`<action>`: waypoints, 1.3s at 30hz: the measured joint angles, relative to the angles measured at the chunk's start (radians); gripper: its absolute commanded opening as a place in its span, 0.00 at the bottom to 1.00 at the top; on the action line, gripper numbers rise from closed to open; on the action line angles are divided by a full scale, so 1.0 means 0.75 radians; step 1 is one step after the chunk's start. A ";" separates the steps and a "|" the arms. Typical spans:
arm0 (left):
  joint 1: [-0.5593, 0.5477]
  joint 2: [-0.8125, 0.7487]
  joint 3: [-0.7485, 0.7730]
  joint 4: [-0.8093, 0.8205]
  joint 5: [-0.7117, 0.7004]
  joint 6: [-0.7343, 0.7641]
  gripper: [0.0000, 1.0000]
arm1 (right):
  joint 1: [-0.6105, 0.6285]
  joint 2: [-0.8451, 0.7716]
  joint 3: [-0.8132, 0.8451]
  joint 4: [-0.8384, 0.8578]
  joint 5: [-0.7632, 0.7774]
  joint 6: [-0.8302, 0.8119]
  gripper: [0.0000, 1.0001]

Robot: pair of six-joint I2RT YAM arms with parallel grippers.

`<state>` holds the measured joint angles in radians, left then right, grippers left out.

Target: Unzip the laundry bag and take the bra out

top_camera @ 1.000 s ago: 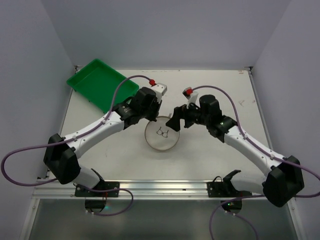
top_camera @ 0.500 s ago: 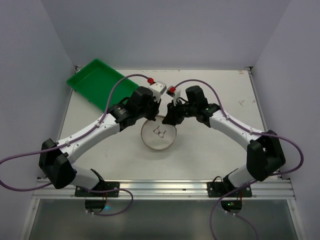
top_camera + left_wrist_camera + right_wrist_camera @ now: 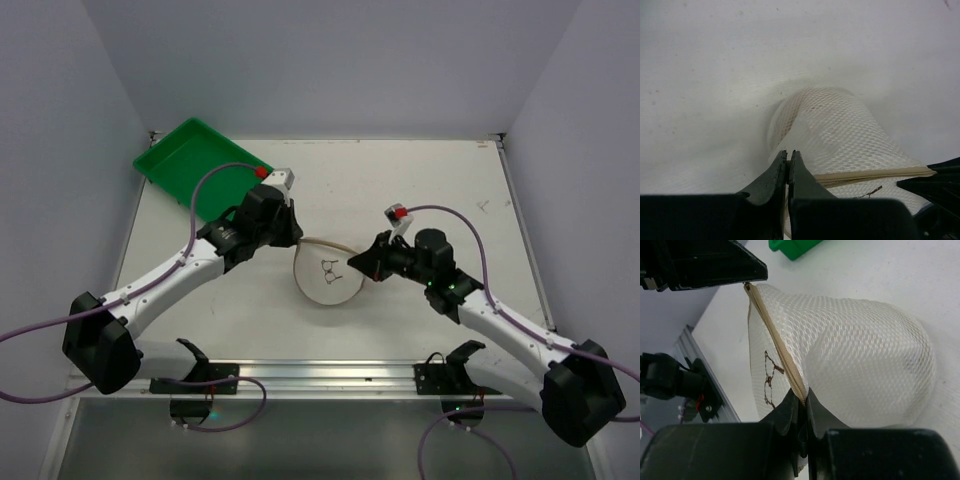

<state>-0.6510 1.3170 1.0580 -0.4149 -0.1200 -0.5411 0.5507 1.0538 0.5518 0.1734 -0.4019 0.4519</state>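
Two grippers meet at the laundry bag, which sits near the middle of the desk, its round lid with the black bra drawing turned up toward the top camera. The left gripper is at the bag's upper left edge, and its wrist view shows the fingers pressed together on the end of the tan zip band. The right gripper is at the bag's right edge, with its jaws likewise clamped on the band where it meets the mesh. The band stretches taut between the two grippers. A green tray lies in the upper left of the frame, well apart from the bag.
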 measured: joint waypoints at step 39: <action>-0.078 0.047 0.108 0.163 0.160 0.350 0.00 | 0.288 0.323 0.354 -0.037 0.115 -0.072 0.88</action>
<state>-0.7097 1.3525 1.1389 -0.2924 0.0002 -0.2787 0.7666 1.2964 0.8173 0.1455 -0.3153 0.3977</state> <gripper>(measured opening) 0.027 0.883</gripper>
